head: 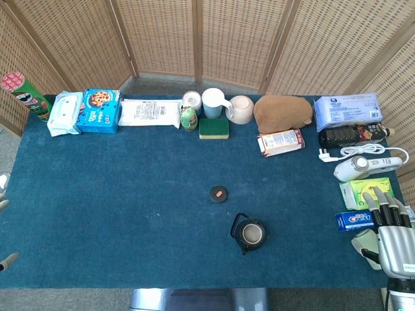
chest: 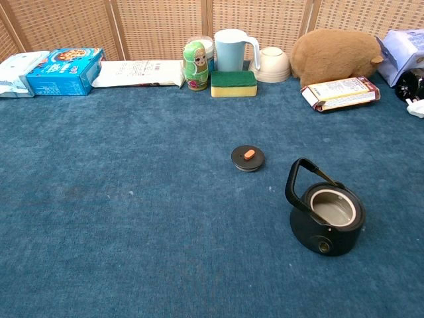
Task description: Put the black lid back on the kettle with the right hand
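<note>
A small black kettle (head: 248, 233) (chest: 326, 220) stands uncovered on the blue table, its handle raised on the far-left side and its mouth showing a pale inside. The round black lid (head: 218, 194) (chest: 248, 158) with an orange knob lies flat on the cloth, a short way beyond and left of the kettle. My right hand (head: 389, 227) hovers at the table's right edge, fingers extended and apart, holding nothing, well right of the kettle. Only fingertips of my left hand (head: 5, 201) show at the left edge of the head view.
Along the back edge stand a chip can (head: 26, 96), wipes pack (head: 65, 111), cookie box (head: 100, 110), white packet (head: 150, 113), green doll (chest: 195, 66), sponge (chest: 233, 83), blue mug (chest: 233, 48), bowl (chest: 273, 64) and brown plush (chest: 336, 54). Boxes, a shaver (head: 363, 167) and toothpaste (head: 354, 220) crowd the right side.
</note>
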You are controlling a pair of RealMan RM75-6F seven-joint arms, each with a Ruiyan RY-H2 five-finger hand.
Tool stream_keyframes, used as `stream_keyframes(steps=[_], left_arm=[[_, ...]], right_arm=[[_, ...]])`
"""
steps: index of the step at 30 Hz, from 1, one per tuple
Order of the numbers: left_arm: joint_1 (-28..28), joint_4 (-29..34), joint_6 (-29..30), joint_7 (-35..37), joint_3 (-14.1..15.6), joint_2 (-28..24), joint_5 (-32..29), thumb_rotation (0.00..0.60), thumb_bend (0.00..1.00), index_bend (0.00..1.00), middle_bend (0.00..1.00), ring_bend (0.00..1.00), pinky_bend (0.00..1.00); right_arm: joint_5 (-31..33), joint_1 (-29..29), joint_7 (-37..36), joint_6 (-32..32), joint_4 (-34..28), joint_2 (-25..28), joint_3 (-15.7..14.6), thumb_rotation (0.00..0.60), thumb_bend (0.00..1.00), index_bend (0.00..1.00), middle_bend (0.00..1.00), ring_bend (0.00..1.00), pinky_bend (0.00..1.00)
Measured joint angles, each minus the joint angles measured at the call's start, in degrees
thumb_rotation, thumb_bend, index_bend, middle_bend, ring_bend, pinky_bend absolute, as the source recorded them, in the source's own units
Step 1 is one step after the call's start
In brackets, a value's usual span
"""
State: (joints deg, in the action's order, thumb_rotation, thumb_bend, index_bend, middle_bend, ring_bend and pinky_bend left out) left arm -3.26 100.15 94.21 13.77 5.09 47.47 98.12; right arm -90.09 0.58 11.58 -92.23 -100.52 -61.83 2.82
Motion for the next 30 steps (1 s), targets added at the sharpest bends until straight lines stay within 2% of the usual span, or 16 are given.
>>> stream_keyframes(steps=[6, 15, 24, 30], left_arm=[[0.35, -0.12, -0.21, 2.16, -0.08, -0.94, -0.38, 0.600, 0.06, 0.00, 0.00, 0.00, 0.04], [0.23, -0.81, 0.71, 4.31, -0.63, -1.16, -1.32, 0.600, 0.06, 0.00, 0.00, 0.00, 0.04], [0.37, -0.61, 0.15, 3.62, -0.91, -0.78, -2.01, 0.600, 0.06, 0.00, 0.00, 0.00, 0.04], [0.79, 0.08, -1.27, 1.29, -1.13, -0.27, -2.91, 0.600, 0.06, 0.00, 0.00, 0.00, 0.04]], right_arm=[[-0.03, 0.06, 0.69, -0.07, 0.09, -0.26, 0.07, 0.600, 0.00, 0.03, 0.01, 0.01, 0.00], [-0.20, -1.34, 0.45, 1.33, 0.85, -0.83, 0.82, 0.600, 0.00, 0.10, 0.04, 0.03, 0.00], [1.19, -7.37, 1.34, 8.81, -0.27, -0.29, 3.77, 0.600, 0.01, 0.14, 0.05, 0.03, 0.00], [3.92, -13.61, 1.85, 18.16, -2.94, 1.38, 6.09, 0.600, 0.02, 0.14, 0.05, 0.03, 0.00]])
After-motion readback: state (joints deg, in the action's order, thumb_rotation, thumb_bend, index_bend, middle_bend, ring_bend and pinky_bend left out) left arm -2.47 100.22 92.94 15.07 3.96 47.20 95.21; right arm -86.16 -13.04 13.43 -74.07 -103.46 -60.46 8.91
